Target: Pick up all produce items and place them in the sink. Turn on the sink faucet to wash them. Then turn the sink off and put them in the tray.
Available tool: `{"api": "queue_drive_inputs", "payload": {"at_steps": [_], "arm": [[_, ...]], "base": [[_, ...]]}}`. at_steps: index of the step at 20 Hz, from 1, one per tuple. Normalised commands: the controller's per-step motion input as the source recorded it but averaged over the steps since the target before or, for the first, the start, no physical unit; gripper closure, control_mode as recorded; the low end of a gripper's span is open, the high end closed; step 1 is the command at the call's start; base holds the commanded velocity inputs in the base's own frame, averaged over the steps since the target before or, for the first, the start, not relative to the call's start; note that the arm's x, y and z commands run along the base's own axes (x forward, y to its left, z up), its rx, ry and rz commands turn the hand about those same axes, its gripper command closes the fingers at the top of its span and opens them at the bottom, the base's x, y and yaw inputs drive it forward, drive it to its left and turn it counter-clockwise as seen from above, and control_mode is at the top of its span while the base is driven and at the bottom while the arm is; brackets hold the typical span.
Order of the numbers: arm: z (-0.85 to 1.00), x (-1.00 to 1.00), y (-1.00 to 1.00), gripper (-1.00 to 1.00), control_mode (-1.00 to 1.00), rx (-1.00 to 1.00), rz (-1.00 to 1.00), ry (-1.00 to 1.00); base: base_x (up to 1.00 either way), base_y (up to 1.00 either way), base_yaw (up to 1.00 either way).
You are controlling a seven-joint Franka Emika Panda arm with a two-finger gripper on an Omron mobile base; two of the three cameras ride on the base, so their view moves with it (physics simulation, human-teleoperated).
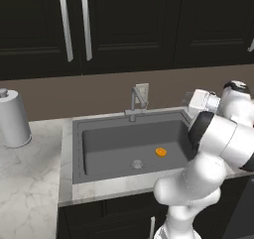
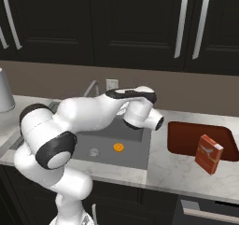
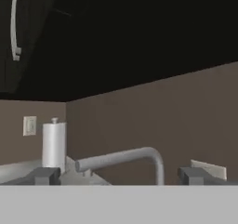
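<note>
In sink, orange produce piece lay on basin floor, just right of drain. Faucet stood straight ahead of gripper, spout crosswise between wide-apart fingers, nothing held. Next move judged: reach forward for faucet.

Faucet mostly hidden behind the arm, sink left part covered, middle of tray's front edge behind red box

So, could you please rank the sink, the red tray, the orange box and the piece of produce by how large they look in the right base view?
1. Sink, though the arm hides much of it.
2. Tray.
3. Orange box, which stands nearer the camera, so it may look bigger than it is.
4. Produce, clearly smallest.
</note>
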Motion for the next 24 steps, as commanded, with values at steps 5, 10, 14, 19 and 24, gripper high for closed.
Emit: {"api": "queue_drive_inputs", "payload": {"at_steps": [5,10,14,19,24], "arm": [[0.56,-0.5,-0.03,-1.0,-1.0,0.0,-0.24,0.09],[0.38,-0.4,0.0,-1.0,-1.0,0.0,-0.28,0.22],[0.07,-0.21,0.01,-1.0,-1.0,0.0,-0.27,0.39],[0.0,-0.06,0.08,-1.0,-1.0,-0.02,-0.21,0.49],[0.05,-0.02,0.0,-1.0,-1.0,0.0,-0.17,0.49]], "base": [[0.0,0.0,0.0],[0.0,0.0,0.0],[0.0,0.0,0.0],[0.0,0.0,0.0],[0.0,0.0,0.0]]}}
